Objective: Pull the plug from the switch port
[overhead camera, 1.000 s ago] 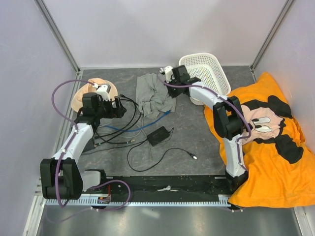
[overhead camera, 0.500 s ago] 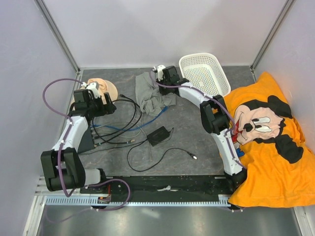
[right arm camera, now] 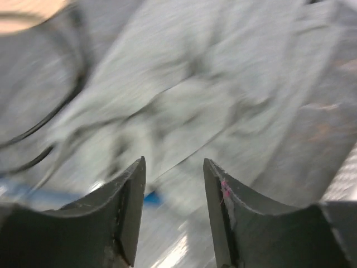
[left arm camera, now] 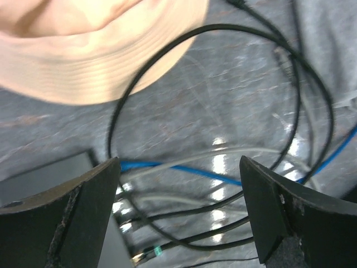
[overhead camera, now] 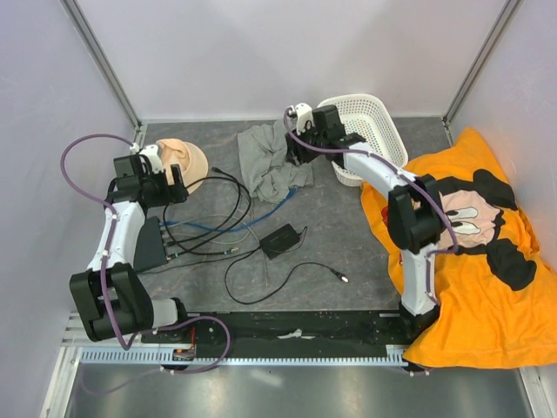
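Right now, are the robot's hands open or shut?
Left gripper: open, holding nothing.
Right gripper: open, holding nothing.

table (overhead camera: 348,235) | hat (overhead camera: 183,161) | grey cloth (overhead camera: 274,165) | white basket (overhead camera: 379,131) | orange blanket (overhead camera: 470,287) | switch (overhead camera: 150,244) | power brick (overhead camera: 278,239) | cables (left arm camera: 184,172)

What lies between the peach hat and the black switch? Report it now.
Mostly bare grey mat, crossed by one black cable loop, lies between the peach hat and the switch, as the left wrist view shows.
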Controlling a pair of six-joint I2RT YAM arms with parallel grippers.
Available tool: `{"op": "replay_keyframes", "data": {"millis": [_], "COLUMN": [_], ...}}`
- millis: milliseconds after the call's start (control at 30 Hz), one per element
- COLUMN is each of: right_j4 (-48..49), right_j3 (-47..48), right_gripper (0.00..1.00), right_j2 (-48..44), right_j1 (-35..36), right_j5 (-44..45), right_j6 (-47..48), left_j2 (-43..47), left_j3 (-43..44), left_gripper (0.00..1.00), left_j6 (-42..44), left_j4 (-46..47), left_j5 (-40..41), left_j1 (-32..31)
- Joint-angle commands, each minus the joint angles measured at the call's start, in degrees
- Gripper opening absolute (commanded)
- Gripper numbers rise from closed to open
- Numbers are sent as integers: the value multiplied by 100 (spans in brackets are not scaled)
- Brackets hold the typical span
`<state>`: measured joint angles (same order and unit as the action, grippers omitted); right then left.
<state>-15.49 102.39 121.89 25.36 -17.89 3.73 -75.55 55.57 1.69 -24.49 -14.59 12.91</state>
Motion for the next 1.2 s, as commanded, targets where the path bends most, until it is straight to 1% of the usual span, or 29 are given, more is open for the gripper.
{"op": "replay_keyframes", "data": {"millis": [0, 33, 67, 100, 133, 167, 200, 233, 267, 333, 400, 500, 533, 600, 733, 833, 900, 967, 1167], "right_j4": [-542, -700, -1128, -1463, -1831, -2496, -2747, -2967, -3308, -3478, -3470, -3163, -3067, -2899, -2802, -2802, -2776, -2758, -2732], "right_j3": [-1158, -1308, -1475, -1467, -1441, -1345, -1301, -1257, -1222, -1221, -1265, -1274, -1300, -1300, -1371, -1458, -1520, -1538, -1380], "right_gripper": [62, 69, 76, 80, 84, 85, 86, 91, 98, 98, 98, 98, 98, 98, 98, 98, 98, 98, 98], "right_j2": [-1183, -1393, -1456, -1492, -1457, -1414, -1352, -1238, -1185, -1141, -1176, -1316, -1403, -1509, -1729, -1835, -1870, -1844, -1800], "right_j1": [416, 434, 443, 452, 452, 487, 522, 557, 636, 733, 882, 1067, 1102, 1181, 1199, 1190, 1190, 1190, 1199], "right_j5": [-1127, -1268, -1418, -1637, -2065, -2191, -2236, -2254, -2271, -2254, -2149, -1868, -1789, -1621, -1402, -1340, -1418, -1437, -1270], "right_j6": [916, 1102, 1269, 1828, 2129, 2350, 2543, 2789, 2939, 3229, 3283, 2968, 2767, 2669, 2379, 2194, 2133, 2089, 2035], "left_j2": [505, 532, 541, 480, 358, 217, -54, -100, -109, 40, 162, 190, 155, 50, -451, -601, -811, -1083, -1752], "left_j3": [191, 208, 235, 383, 541, 751, 1180, 1306, 1377, 1343, 1177, 824, 763, 640, 657, 613, 621, 604, 578], "left_gripper": [98, 99, 99, 99, 99, 99, 99, 99, 99, 99, 99, 99, 99, 99, 99, 98, 97, 96, 89], "left_j6": [612, 735, 779, 823, 832, 798, 754, 597, 543, 595, 770, 1209, 1254, 1342, 1412, 1448, 1465, 1474, 1492], "left_j4": [-240, -301, -406, -529, -1018, -1327, -1617, -1986, -2042, -2103, -2139, -2060, -2042, -1955, -1937, -1857, -1866, -1893, -1919], "left_j5": [736, 834, 913, 1071, 1133, 1090, 916, 836, 748, 694, 1000, 1300, 1309, 1204, 1151, 889, 590, 423, -235], "left_j1": [159, 177, 247, 274, 282, 361, 423, 493, 641, 731, 775, 976, 1081, 1450, 1969, 2276, 2365, 2409, 2427]}}
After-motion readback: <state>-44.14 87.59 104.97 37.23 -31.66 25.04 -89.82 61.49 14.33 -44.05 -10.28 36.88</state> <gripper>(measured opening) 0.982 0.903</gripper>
